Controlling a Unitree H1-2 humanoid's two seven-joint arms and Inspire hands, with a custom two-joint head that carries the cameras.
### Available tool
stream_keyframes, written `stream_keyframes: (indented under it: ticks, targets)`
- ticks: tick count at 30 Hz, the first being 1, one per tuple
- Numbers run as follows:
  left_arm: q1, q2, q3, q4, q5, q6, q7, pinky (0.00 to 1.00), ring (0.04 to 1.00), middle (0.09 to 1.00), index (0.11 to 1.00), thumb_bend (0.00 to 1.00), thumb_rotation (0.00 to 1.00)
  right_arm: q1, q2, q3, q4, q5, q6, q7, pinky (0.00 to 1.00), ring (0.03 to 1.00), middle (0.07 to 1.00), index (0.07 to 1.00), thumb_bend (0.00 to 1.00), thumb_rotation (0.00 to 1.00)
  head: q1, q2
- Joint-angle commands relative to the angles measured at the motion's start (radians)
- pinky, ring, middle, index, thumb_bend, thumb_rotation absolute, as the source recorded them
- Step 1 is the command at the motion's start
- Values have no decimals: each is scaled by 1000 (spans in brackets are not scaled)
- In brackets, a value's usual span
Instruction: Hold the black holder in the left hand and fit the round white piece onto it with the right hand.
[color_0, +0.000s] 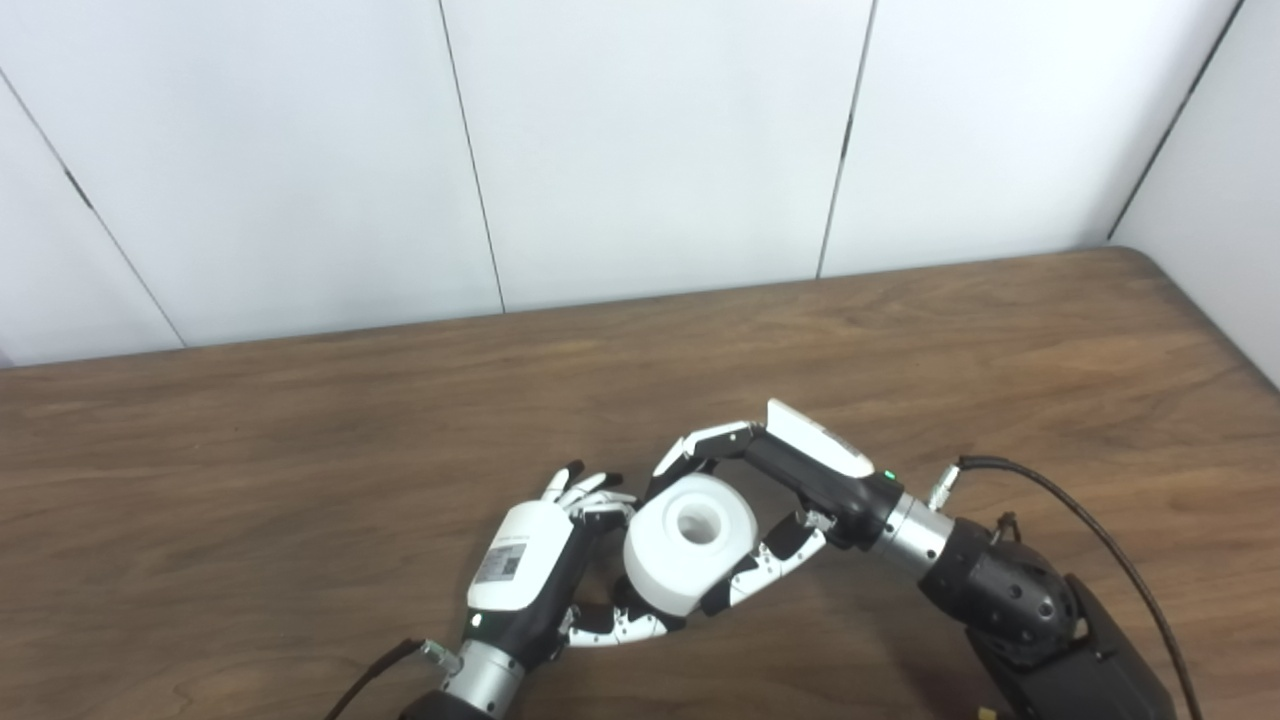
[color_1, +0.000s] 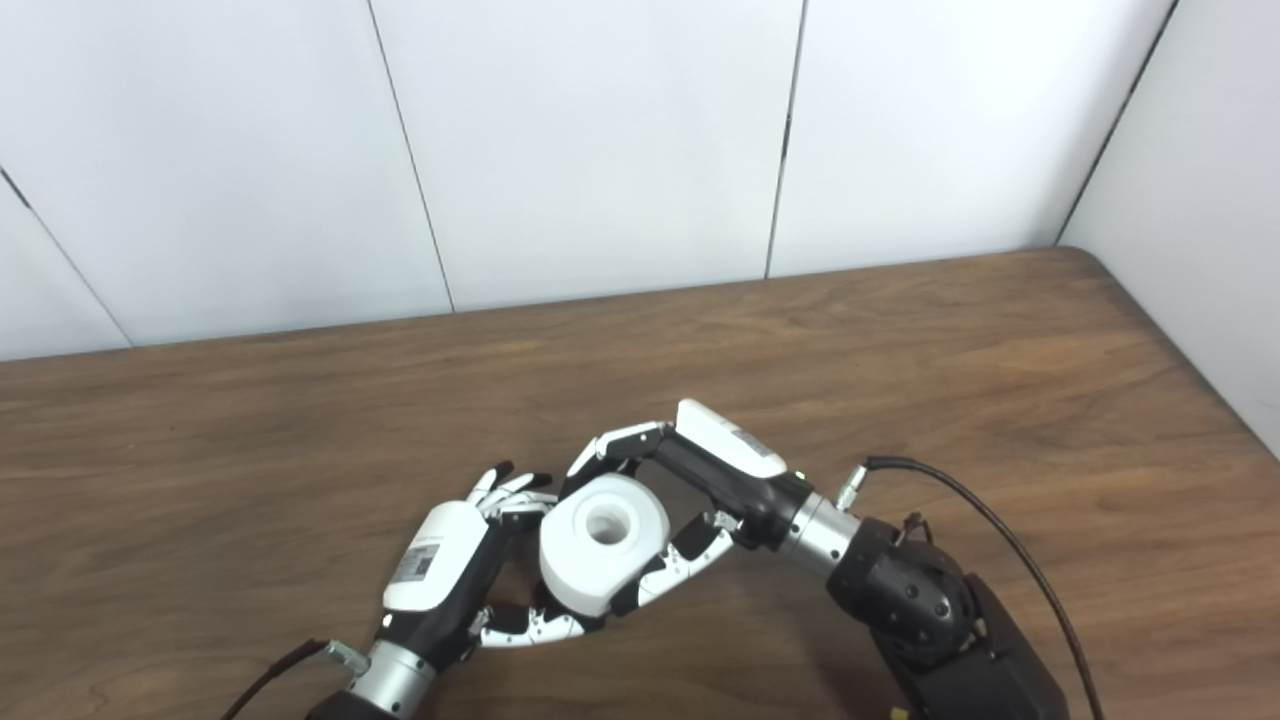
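Against my left hand (color_0: 530, 570), the right hand (color_0: 760, 500) clamps the round white piece (color_0: 690, 540). Black holder hidden; left grip unclear. Misaligned bore could jam

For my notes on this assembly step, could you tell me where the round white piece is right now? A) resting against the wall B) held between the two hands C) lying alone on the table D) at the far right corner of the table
B: the round white piece sits between the left hand and the right hand, with fingers of both around it.
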Motion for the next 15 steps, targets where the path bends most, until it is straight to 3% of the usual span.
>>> stream_keyframes:
  ticks: [1, 15]
  targets:
    - [28, -36, -21, 5, -1, -2, 13, 1000, 892, 734, 482, 524, 63, -20, -15, -1, -25, 12, -8, 6, 506, 593, 606, 493, 496, 151, 2, 3]
    - [37, -41, -34, -33, 3, 20, -11, 1000, 893, 735, 482, 524, 64, -8, -35, -2, -7, 19, 4, 14, 490, 589, 607, 493, 496, 151, 8, 22]
